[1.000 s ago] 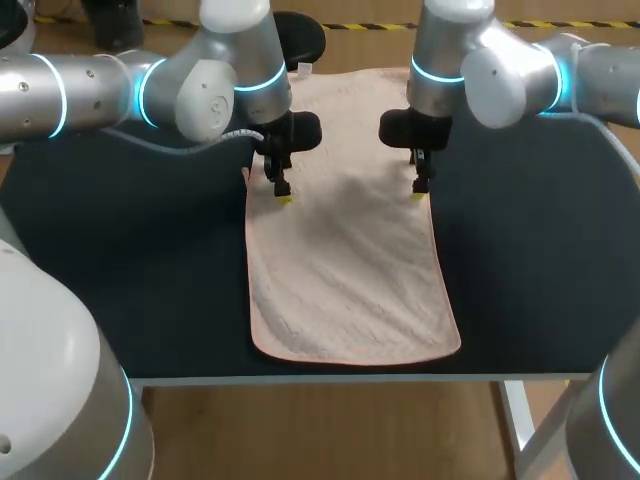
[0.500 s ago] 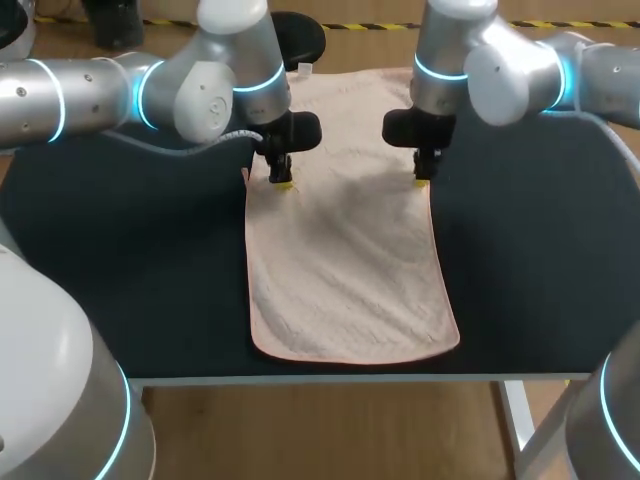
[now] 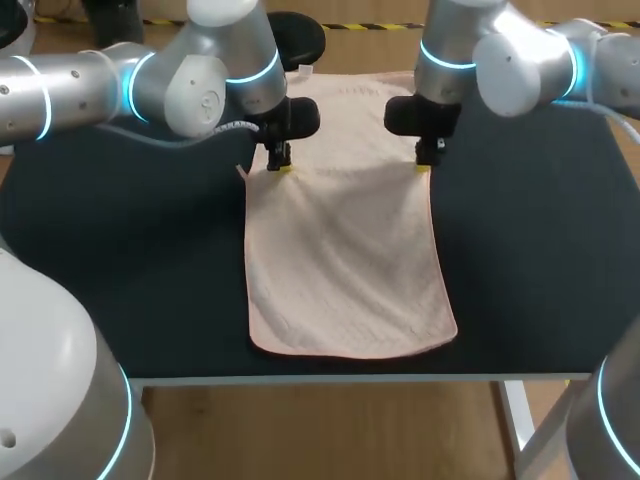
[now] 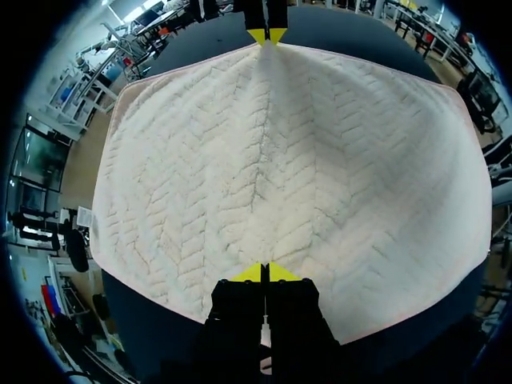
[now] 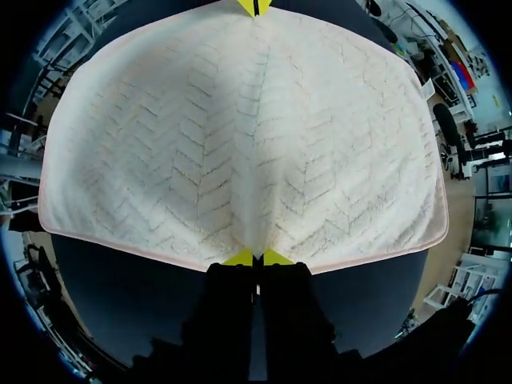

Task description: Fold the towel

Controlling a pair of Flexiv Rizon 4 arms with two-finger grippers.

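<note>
A pale pink towel (image 3: 345,260) lies lengthwise on the dark table (image 3: 120,260), running from the far edge almost to the near edge. My left gripper (image 3: 283,168) is shut on the towel a little in from its left long edge, about a third of the way from the far end. My right gripper (image 3: 422,165) is shut on the right long edge straight across from it. A raised ridge of cloth runs between them. In the left wrist view the left gripper (image 4: 265,273) pinches the towel (image 4: 200,176), with the right gripper (image 4: 266,34) opposite. The right gripper (image 5: 257,258) pinches the towel (image 5: 176,136) facing the left gripper (image 5: 255,6).
Bare dark tabletop stretches on both sides of the towel, wide at the left (image 3: 110,210) and at the right (image 3: 540,230). The towel's near end stops just short of the table's front edge (image 3: 350,378).
Both grippers went from open to shut on the towel, the right at its long edge, the left a little in from the edge. They then rose a little and drew the cloth up into a ridge between them.
</note>
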